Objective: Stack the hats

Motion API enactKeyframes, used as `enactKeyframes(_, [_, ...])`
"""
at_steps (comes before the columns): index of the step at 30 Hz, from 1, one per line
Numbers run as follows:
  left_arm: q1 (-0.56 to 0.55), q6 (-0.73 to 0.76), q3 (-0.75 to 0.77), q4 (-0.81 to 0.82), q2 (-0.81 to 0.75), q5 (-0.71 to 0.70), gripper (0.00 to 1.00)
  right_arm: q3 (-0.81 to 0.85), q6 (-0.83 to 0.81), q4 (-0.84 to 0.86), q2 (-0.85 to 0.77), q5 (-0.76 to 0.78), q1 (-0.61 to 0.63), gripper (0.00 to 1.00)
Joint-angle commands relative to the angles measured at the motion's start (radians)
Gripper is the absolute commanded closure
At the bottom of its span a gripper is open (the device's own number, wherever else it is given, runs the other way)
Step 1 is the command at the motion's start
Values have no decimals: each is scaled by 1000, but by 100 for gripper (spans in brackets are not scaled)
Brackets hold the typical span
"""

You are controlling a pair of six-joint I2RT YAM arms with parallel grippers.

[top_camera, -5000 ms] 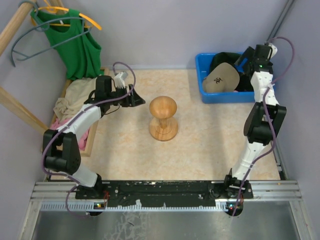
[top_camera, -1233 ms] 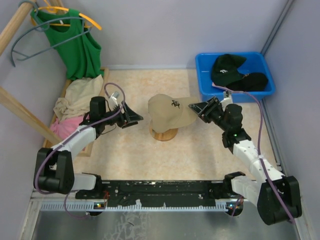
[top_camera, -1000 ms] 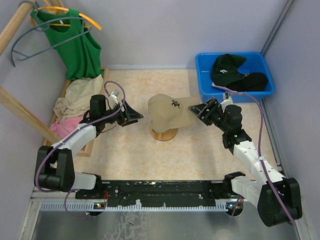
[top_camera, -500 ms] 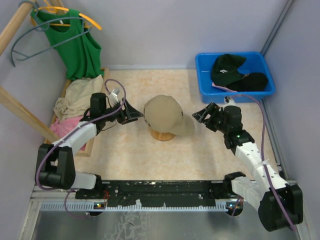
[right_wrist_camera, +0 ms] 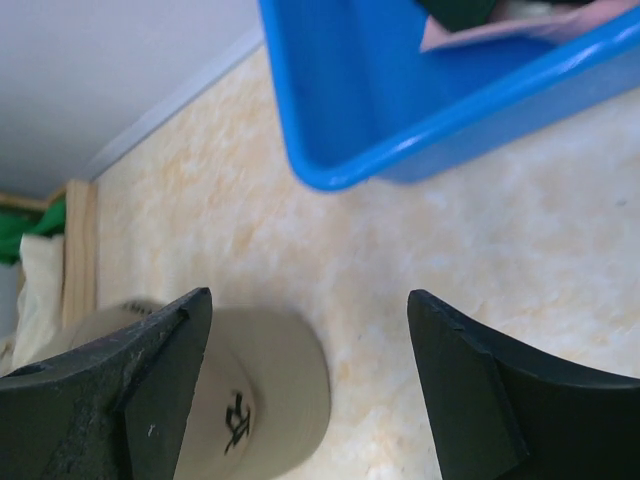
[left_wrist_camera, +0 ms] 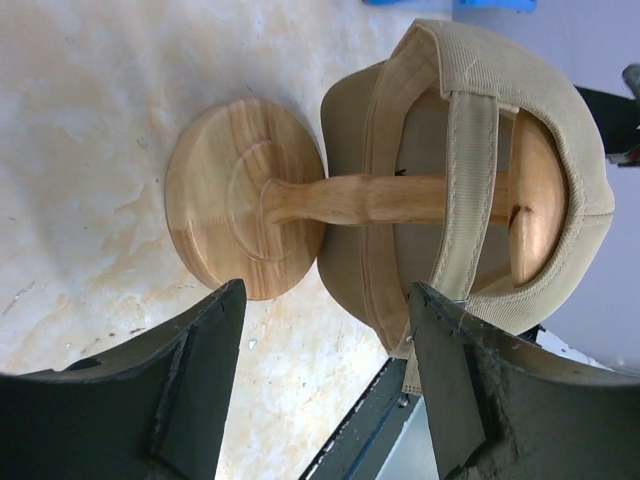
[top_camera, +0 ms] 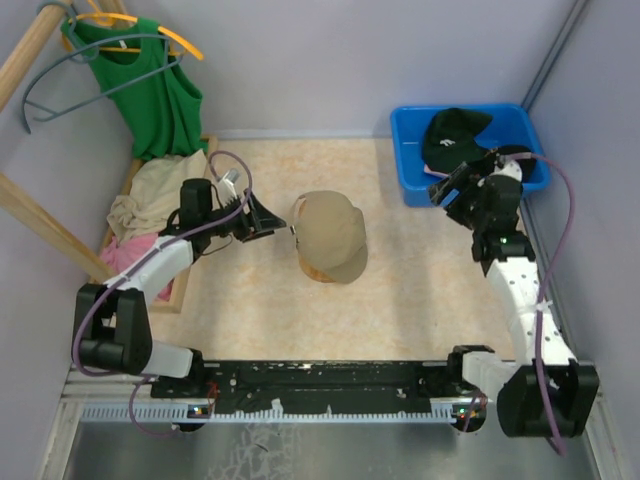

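Observation:
A tan hat sits on the wooden stand mid-table, brim toward the front. From the left wrist I see the tan hat from behind, its strap across the stand's post, and the stand's base. My left gripper is open just left of the stand, holding nothing. My right gripper is open and empty by the blue bin's front left corner, apart from the tan hat. In the bin lie a dark green hat, a black hat and a pink edge.
A wooden tray with cream cloth and pink cloth stands at the left. A green sleeveless top hangs above it on hangers, beside a slanted wooden pole. Walls close in on three sides. The blue bin fills the right wrist view's top.
My right gripper opened, let go of the tan hat's brim and drew back to the bin. The hat settled on the stand, brim swung toward the front. The left gripper barely moved.

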Motion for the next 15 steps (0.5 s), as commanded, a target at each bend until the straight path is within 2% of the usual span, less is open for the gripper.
enactKeyframes(1, [32,39,41,-37,-29,-20,28,182,-74,2,121,59,-75,20])
enactKeyframes(6, [67,48,83,-59,-44,-17,27,430,-116,-47,343,54,-156,19])
enactKeyframes(15, [97,86,157,-116,-15,-30,26,994,-138,-272,868,77,-209,18])
